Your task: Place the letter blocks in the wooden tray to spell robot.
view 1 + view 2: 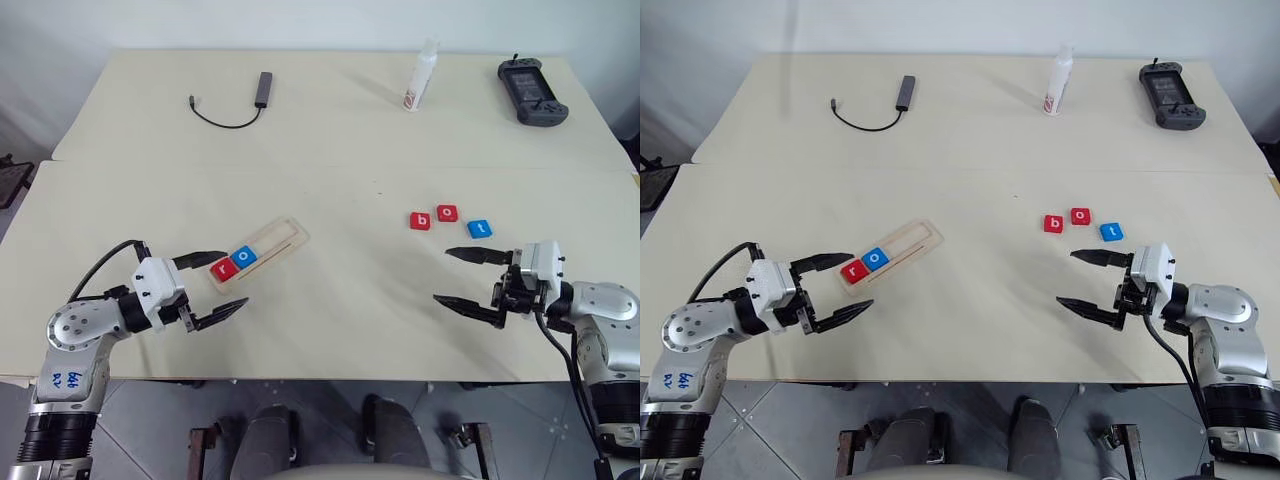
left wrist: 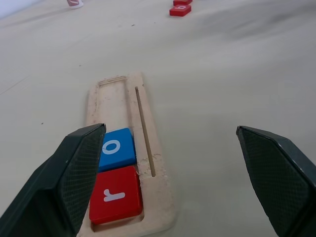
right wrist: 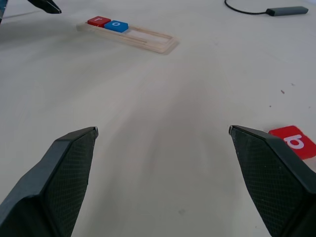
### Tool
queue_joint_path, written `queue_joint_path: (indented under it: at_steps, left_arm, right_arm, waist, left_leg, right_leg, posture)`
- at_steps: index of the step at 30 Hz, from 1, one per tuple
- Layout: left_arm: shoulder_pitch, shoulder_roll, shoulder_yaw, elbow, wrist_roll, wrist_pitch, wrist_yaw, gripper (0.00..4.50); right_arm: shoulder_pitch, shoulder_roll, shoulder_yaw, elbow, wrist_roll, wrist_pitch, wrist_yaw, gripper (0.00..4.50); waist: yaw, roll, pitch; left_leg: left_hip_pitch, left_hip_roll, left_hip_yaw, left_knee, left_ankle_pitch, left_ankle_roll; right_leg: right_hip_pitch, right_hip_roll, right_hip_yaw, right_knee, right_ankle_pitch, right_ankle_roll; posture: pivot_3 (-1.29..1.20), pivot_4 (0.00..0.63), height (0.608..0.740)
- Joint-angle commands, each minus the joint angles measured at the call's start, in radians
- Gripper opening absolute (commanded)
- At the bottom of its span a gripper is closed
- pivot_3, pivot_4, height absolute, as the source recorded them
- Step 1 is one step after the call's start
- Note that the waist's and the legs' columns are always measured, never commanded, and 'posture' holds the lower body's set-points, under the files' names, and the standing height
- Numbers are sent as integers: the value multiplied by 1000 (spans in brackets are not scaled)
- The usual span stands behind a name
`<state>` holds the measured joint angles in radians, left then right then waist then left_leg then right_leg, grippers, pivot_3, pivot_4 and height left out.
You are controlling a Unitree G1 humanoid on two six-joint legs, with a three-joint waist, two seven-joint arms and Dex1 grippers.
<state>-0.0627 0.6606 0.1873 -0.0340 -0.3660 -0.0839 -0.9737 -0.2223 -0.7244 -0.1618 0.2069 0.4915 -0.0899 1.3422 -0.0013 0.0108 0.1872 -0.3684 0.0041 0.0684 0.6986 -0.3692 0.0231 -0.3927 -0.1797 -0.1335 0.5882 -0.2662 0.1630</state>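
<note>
A pale wooden tray (image 1: 258, 254) lies aslant on the cream counter (image 1: 340, 130), a red "r" tile (image 1: 222, 267) and a blue "o" tile (image 1: 244, 256) seated at its near end. The left gripper (image 1: 219, 283) hovers beside it, fingers spread and empty. The right gripper (image 1: 462, 278), also wide open, hangs near a loose red "b" tile (image 1: 420, 221), red "o" tile (image 1: 447, 213) and blue "t" tile (image 1: 480, 229).

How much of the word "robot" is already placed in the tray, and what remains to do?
Done: the red r and blue o sit side by side at one end of the wooden tray. In hand: nothing; the left gripper and right gripper are both open and empty. Left: the red b, red o and blue t lie loose on the table.
</note>
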Motion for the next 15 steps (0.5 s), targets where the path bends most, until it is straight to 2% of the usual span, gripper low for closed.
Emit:
queue_joint_path:
  at_steps: [1, 6, 11, 15]
  left_arm:
    - [-9, -13, 8, -24, -6, 7, 30, 4500]
    - [40, -41, 80, 5, -42, 6, 68, 4500]
    - [142, -24, 179, 94, -62, -13, 53, 4500]
    - [191, -20, 212, 142, -57, -42, 33, 4500]
  right_arm:
    - [-14, 5, -11, -10, 17, -4, 19, 4458]
    - [-51, 64, 17, -45, 20, 9, -12, 4458]
    - [-118, 140, 90, -132, 48, 65, 0, 4458]
    - [-144, 171, 129, -167, 56, 87, 11, 4458]
  waist:
    - [0, 0, 0]
    - [-3, 0, 0]
    - [-16, 1, 0]
    - [-2, 0, 0]
  left_leg:
    - [0, 0, 0, 0, 0, 0]
    - [0, 0, 0, 0, 0, 0]
    - [1, 2, 0, 0, 0, 0]
    - [0, 2, 0, 1, 0, 0]
  right_leg:
    - [0, 0, 0, 0, 0, 0]
    - [0, 0, 0, 0, 0, 0]
    - [-1, 2, 1, 0, 0, 0]
    - [0, 1, 0, 0, 0, 0]
  posture:
    - [0, 150, 740]
    - [0, 150, 740]
    - [0, 150, 740]
    - [0, 150, 740]
